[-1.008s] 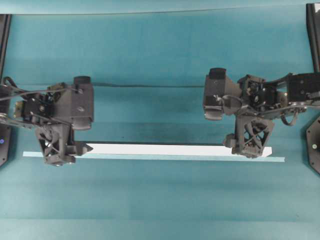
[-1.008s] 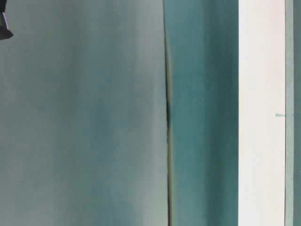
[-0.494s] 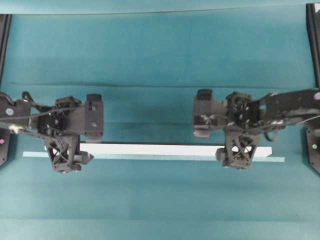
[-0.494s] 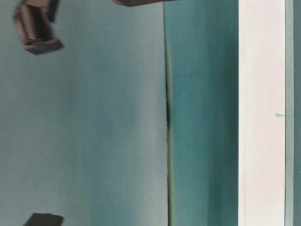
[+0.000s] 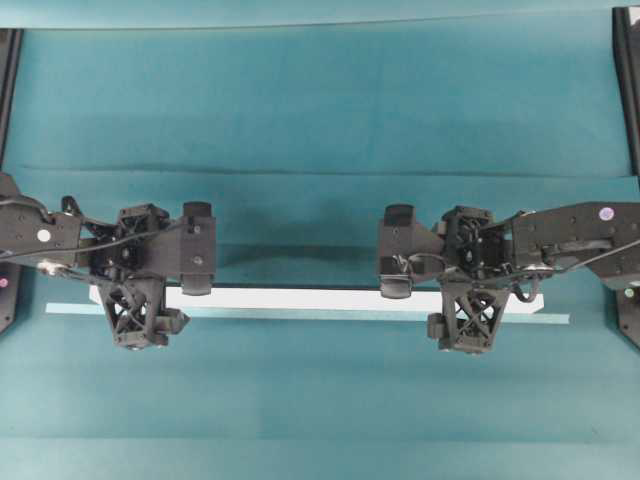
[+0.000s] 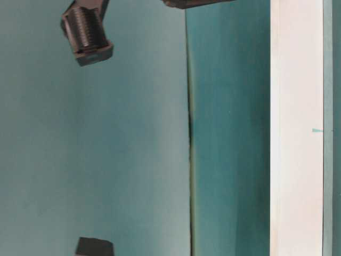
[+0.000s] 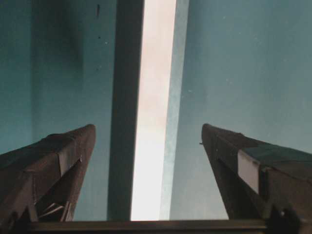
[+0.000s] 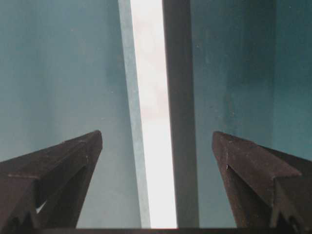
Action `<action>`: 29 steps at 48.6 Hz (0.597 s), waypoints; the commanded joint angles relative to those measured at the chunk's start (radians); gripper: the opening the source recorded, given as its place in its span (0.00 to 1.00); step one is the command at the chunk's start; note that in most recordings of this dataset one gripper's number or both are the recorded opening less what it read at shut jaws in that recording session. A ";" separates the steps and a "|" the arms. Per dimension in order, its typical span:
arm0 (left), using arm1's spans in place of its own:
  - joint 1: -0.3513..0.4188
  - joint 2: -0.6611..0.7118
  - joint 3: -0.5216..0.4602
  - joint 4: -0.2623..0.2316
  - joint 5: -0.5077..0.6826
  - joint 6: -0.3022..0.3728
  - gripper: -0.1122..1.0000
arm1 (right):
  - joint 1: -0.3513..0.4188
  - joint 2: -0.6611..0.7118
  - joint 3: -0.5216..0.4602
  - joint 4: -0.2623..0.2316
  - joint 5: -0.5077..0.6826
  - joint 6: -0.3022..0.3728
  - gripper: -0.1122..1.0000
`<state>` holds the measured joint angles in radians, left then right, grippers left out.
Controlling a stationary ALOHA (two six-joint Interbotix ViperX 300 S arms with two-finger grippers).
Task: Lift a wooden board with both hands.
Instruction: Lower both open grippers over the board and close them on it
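Overhead exterior shows my left gripper [image 5: 150,325] and right gripper [image 5: 462,325] wide above the wooden board [image 5: 300,299]; I should descend evenly.

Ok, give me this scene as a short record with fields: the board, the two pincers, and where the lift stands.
board: long flat white wooden board with a dark edge, lying flat on the teal table surface
strip: thinner pale teal strip beside the board's near edge
left pincer: open, fingers either side of the board, not touching it
right pincer: open, straddling the board near its other end, not touching it
arms: one over each end of the board
lift: not yet begun; board not gripped
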<state>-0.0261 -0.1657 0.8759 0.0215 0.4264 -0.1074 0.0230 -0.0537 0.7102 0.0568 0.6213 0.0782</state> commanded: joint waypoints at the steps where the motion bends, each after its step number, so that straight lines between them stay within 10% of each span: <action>1: -0.002 0.006 0.002 0.002 -0.028 -0.002 0.98 | 0.003 0.017 0.005 0.000 -0.015 0.006 0.96; 29: -0.002 0.060 0.020 0.002 -0.094 -0.009 0.97 | 0.002 0.080 0.044 0.002 -0.115 0.006 0.96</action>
<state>-0.0261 -0.1028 0.9020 0.0199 0.3390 -0.1150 0.0230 0.0184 0.7578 0.0568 0.5170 0.0782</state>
